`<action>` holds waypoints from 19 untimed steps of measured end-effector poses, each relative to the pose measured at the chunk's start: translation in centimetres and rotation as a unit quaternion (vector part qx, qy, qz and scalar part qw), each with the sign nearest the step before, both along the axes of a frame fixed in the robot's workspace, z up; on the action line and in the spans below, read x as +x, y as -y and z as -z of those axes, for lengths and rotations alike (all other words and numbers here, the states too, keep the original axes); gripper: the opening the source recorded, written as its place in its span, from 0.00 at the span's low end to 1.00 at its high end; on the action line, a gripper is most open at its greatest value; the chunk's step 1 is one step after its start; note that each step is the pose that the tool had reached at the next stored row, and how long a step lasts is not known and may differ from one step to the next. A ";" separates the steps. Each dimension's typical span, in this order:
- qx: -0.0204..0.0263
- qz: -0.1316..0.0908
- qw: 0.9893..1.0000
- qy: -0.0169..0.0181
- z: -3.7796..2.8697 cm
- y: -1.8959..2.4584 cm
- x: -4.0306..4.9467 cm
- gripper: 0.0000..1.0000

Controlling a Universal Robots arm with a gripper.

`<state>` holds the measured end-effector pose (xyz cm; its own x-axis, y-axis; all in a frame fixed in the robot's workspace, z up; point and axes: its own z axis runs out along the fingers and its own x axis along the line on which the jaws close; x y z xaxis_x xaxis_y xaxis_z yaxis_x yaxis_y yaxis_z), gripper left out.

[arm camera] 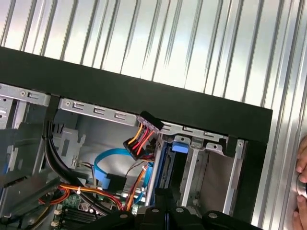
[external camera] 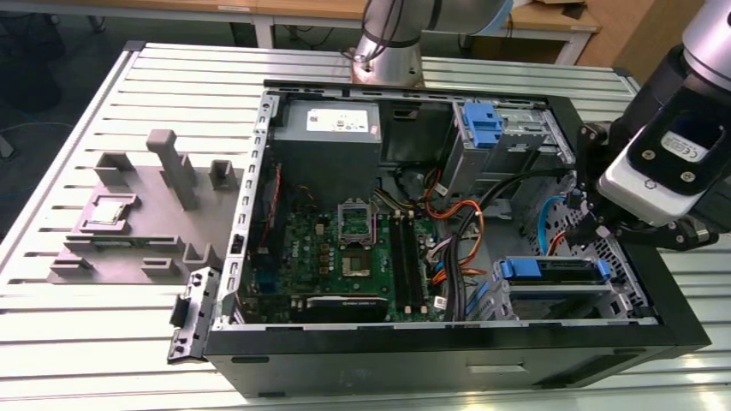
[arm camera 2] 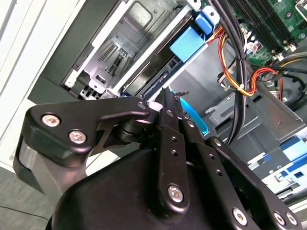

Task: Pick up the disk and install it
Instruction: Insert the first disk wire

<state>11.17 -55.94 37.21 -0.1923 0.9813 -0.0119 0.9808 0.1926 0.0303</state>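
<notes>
The disk [external camera: 556, 271] lies flat in the drive cage at the near right corner of the open computer case [external camera: 457, 338], its blue carrier tab [external camera: 523, 268] facing the motherboard. My gripper [external camera: 588, 224] hangs just above and behind it, by the case's right wall. In the second wrist view the black fingers [arm camera 2: 169, 108] are pressed together with nothing between them, tips pointing at the disk [arm camera 2: 151, 74] and its blue tab [arm camera 2: 184, 42]. The first wrist view has the blue tab [arm camera: 179, 146] in the cage just beyond the gripper [arm camera: 163, 203].
Inside the case are a grey power-supply box [external camera: 325, 128], an upright blue bracket [external camera: 482, 124], the motherboard [external camera: 354, 248] and orange and blue cables [external camera: 457, 223]. A grey fixture [external camera: 149, 214] sits on the slatted table at the exterior view's left. A hand [arm camera: 302, 177] rests outside the case wall.
</notes>
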 end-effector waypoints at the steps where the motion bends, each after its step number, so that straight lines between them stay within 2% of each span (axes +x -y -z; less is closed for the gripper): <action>1: 0.000 0.000 1.000 0.000 0.01 -0.06 0.12 0.10; 8: -0.002 0.000 1.000 0.000 0.03 -0.49 0.82 0.10; 19: -0.003 -0.003 1.000 0.000 0.07 -0.94 1.56 0.10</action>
<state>12.73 -55.00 37.14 -0.1983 0.9800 -0.0177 0.9796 0.1988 0.0291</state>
